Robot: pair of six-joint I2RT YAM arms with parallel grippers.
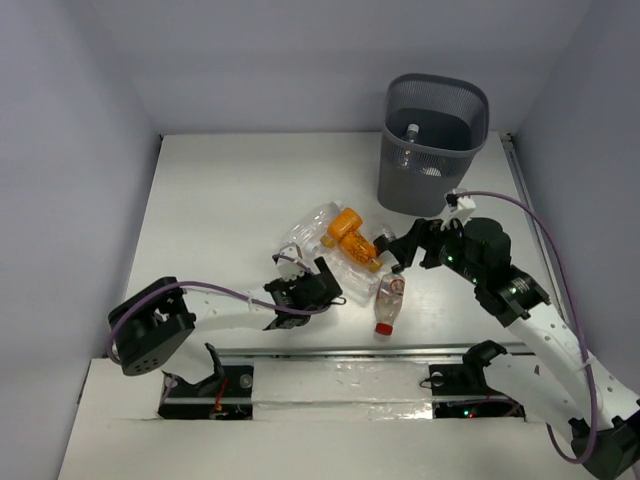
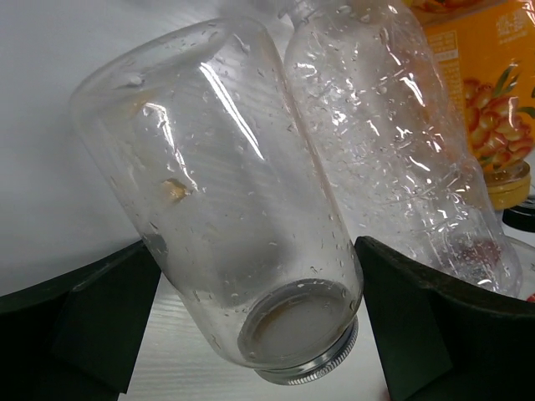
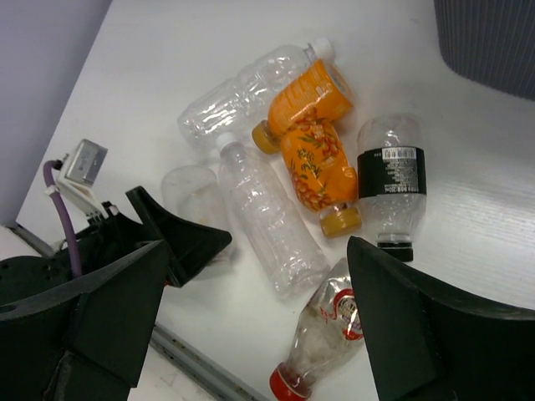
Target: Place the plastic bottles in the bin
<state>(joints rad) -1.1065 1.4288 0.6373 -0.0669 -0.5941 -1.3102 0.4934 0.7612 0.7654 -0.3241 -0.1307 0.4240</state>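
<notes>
Left hand (image 2: 255, 259) wide, straddling a clear bottle (image 2: 217, 192); right hand (image 3: 259, 251) wide, empty. I judged closing could pinch the touching neighbour (image 2: 393, 142) too, or squirt the wet bottle out.

Both arms reach inward, jaws spread wide.

The left arm (image 1: 215, 300) lies low and stretches from its base toward the right, its wrist close to level. The left gripper (image 1: 305, 270) (image 2: 259, 334) points forward near the surface, its two dark fingers (image 2: 84, 326) set as far apart as they go. The right arm (image 1: 540, 330) rises from its base, bends at the elbow and angles in to the left. The right gripper (image 1: 392, 255) (image 3: 251, 317) is raised and tilted downward, its fingers (image 3: 109, 309) wide apart and pinching nothing. It sits just right of the left gripper and slightly ahead of it, and the two do not touch.
</notes>
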